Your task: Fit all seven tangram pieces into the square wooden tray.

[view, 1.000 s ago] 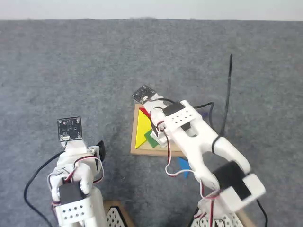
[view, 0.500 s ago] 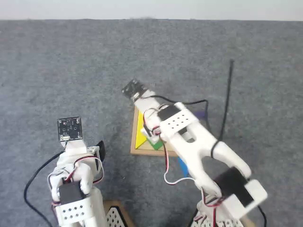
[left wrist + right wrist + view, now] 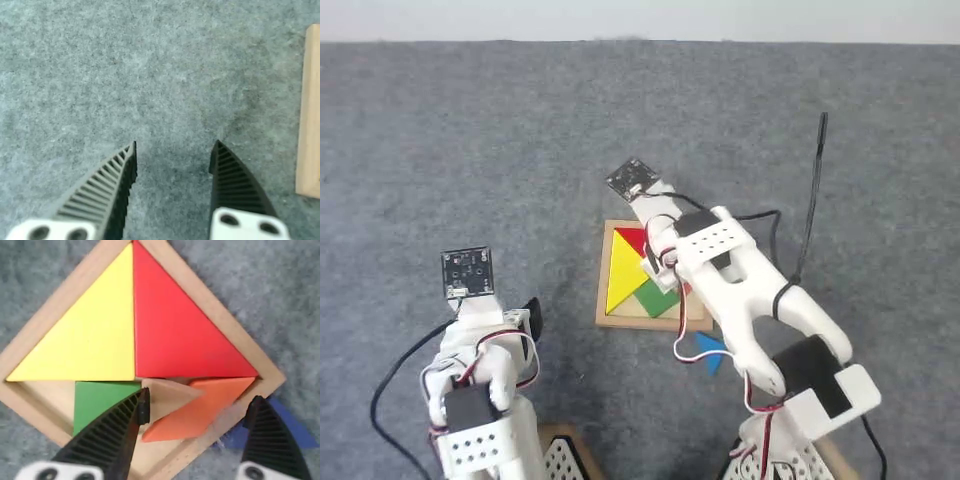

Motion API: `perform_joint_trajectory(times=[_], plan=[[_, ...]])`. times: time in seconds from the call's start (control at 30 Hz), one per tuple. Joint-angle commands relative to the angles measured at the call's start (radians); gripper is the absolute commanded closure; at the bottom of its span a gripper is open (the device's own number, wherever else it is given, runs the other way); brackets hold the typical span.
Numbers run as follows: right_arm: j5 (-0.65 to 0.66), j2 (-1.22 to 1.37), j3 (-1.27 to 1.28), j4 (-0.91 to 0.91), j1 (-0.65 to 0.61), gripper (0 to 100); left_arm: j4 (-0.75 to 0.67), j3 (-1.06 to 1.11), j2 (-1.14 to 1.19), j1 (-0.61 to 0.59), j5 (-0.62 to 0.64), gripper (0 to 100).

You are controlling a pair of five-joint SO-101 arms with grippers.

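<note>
Jaws on your left gripper (image 3: 172, 150) are apart with nothing between them. It's parked near the arm bases over bare grey surface (image 3: 470, 130), and you can see the tray (image 3: 310, 110) edge off to one side.

Next out, the blue triangle (image 3: 708, 348) lies on the surface just beside the tray's (image 3: 602, 290) near edge, outside it.

In the tray (image 3: 50, 319) you've got:
- yellow triangle (image 3: 92, 335) and red triangle (image 3: 175, 330), edge to edge
- green square (image 3: 100, 402) against the yellow
- orange piece (image 3: 215, 400) under the red, with a bare wood triangle between it and the green

Your right gripper (image 3: 200, 407) is above the tray, jaws spread wide and holding nothing, either side of the orange piece. A dark blue piece (image 3: 285, 425) sits outside the tray's rim.
</note>
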Motion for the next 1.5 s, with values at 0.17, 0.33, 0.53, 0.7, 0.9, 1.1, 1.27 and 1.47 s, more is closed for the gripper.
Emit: perform_joint_trajectory(times=[0.17, 0.33, 0.53, 0.7, 0.9, 1.1, 1.27, 1.47], plan=[[0.02, -0.068, -0.052, -0.01, 0.036, 68.5, 0.005, -0.01, -0.018, -0.005, -0.005, 77], [0.017, -0.174, -0.015, -0.013, 0.096, 68.5, 0.005, -0.01, -0.018, -0.005, -0.005, 77], [0.02, -0.16, 0.023, -0.019, 0.171, 68.5, 0.005, -0.01, -0.018, -0.005, -0.005, 77], [0.021, -0.065, 0.017, -0.033, 0.177, 68.5, 0.005, -0.01, -0.018, -0.005, -0.005, 77], [0.023, 0.016, 0.015, -0.068, 0.168, 68.5, 0.005, -0.01, -0.018, -0.005, -0.005, 77], [0.023, 0.036, 0.012, -0.062, 0.229, 68.5, 0.005, -0.01, -0.018, -0.005, -0.005, 77], [0.025, 0.035, 0.012, -0.061, 0.317, 68.5, 0.005, -0.01, -0.018, -0.005, -0.005, 77], [0.021, -0.008, 0.011, -0.061, 0.303, 68.5, 0.005, -0.01, -0.018, -0.005, -0.005, 77]])
